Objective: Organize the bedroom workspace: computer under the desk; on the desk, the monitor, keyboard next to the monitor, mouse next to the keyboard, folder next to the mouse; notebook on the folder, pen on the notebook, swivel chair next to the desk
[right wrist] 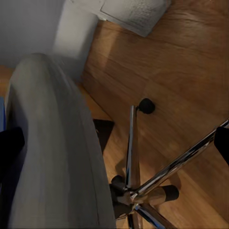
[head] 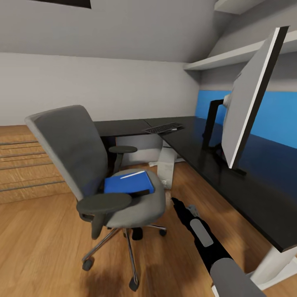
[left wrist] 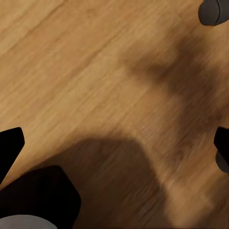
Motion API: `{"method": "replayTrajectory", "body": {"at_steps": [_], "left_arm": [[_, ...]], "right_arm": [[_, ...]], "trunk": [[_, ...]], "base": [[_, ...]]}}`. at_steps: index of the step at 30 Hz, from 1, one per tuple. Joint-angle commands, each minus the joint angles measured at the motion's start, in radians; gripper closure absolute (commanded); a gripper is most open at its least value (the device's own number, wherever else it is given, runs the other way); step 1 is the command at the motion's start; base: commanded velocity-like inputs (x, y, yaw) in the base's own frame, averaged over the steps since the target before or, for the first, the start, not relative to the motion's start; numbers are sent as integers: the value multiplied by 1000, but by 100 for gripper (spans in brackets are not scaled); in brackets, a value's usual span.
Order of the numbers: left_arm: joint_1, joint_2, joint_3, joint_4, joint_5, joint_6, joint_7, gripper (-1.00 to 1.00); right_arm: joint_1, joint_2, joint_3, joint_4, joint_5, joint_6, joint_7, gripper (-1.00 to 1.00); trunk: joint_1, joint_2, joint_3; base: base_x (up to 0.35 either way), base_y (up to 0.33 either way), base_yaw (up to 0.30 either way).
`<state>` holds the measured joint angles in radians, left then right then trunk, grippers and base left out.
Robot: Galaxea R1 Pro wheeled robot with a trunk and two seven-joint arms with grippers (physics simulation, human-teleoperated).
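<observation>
desk [head: 247,181] — monitor [head: 251,99], keyboard [head: 163,128]

Open floor [head: 187,181] separates swivel chair [head: 103,173] from desk [head: 231,173].

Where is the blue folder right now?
In the head view, the folder lies flat on the seat of the swivel chair, with a pen on top, left of the desk.

Home office nook: desk [head: 247,189] w/ monitor [head: 251,99], swivel chair [head: 82,156], wall shelves [head: 231,57]
</observation>
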<state>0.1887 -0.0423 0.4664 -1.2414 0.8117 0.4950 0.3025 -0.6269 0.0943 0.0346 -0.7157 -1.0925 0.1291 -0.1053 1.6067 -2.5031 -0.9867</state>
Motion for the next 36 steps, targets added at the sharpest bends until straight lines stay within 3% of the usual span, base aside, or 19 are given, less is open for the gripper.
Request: {"method": "replayTrajectory", "body": {"at_steps": [1,11,17,27,36], "left_arm": [[0,-1,1,-2,11,4,7,-100],[0,-1,1,-1,10,4,7,-100],[0,-1,2,5,11,4,7,-100],[0,-1,3,13,11,4,7,-100],[0,-1,3,14,11,4,7,-100]], "right_arm": [[-1,-1,2,-2,-7,2,-7,-100],[-4,-8,0,-2,-7,12,16,-100],[-7,-51,2,-2,-8,49,42,-100],[-28,-64,2,1,-9,63,45,-100],[-70,-73,2,18,-1,157,45,-100]], "trunk": [[0,0,-1],[0,0,-1],[0,0,-1],[0,0,-1],[0,0,-1]], "base": [[122,91,0],[204,162,0],[121,97,0],[13,10,0],[0,0,0]]}}
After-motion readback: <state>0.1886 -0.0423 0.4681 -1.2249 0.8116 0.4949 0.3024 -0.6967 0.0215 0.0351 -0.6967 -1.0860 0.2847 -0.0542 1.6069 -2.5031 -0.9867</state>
